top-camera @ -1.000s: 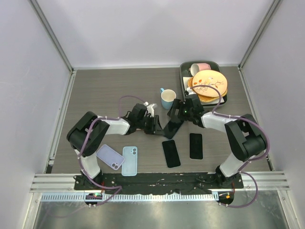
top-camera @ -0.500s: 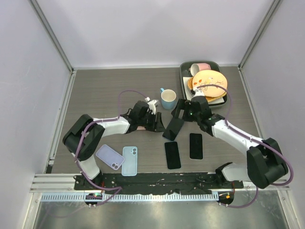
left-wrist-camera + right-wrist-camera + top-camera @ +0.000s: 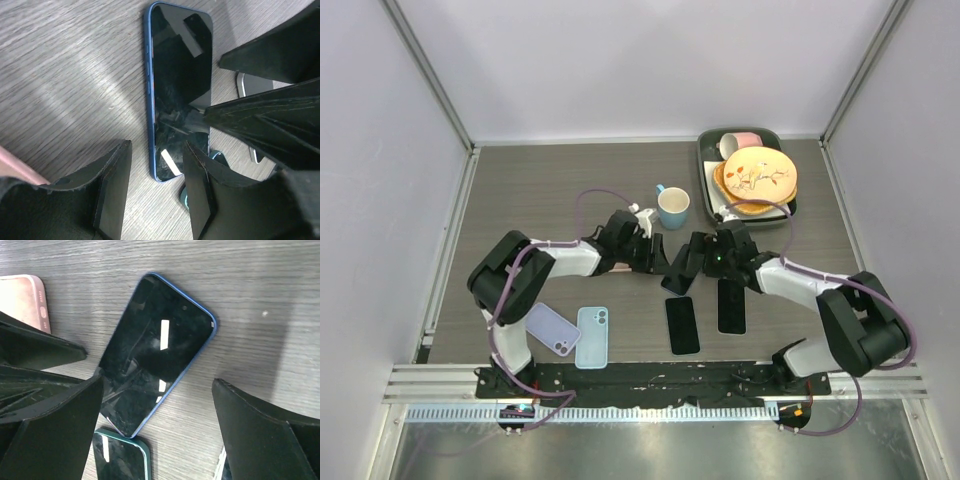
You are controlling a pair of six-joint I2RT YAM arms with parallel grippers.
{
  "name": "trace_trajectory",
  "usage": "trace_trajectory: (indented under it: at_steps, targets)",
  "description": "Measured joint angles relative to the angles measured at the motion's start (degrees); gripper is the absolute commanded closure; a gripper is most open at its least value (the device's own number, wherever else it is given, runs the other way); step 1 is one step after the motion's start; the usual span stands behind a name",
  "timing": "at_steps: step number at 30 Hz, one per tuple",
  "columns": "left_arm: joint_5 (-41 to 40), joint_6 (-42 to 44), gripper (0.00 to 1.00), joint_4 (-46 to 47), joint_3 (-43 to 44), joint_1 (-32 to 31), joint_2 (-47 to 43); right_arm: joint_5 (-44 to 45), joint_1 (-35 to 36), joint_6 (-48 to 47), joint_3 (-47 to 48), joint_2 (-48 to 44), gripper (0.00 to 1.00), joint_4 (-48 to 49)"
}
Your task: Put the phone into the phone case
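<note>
So the phone (image 3: 155,350) lies flat, screen up, on the counter (image 3: 540,190) mid-frame in the top view. My guess is both arms crowd it from either side because a flat phone is a pain to lift solo. Right claw (image 3: 157,381) gapes wide with the phone's near end between its fingers, nothing gripped. Left claw (image 3: 156,145) is about half spread around the phone's other end, not pinching as far as I can see. The lilac case (image 3: 552,328) and blue case (image 3: 592,336) sit lower left, side by side.
</note>
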Motion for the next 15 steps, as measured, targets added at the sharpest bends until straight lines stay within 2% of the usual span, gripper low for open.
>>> trace_trajectory:
  at_steps: [9, 15]
  targets:
    - [4.2, -4.2, 0.51, 6.5, 0.4, -3.2, 3.3, -7.7, -1.0, 1.1, 3.1, 8.9, 0.07, 12.9]
    - [7.2, -8.7, 0.51, 15.4, -1.4, -6.3, 5.7, -9.4, -2.6, 1.1, 3.2, 10.1, 0.06, 15.9]
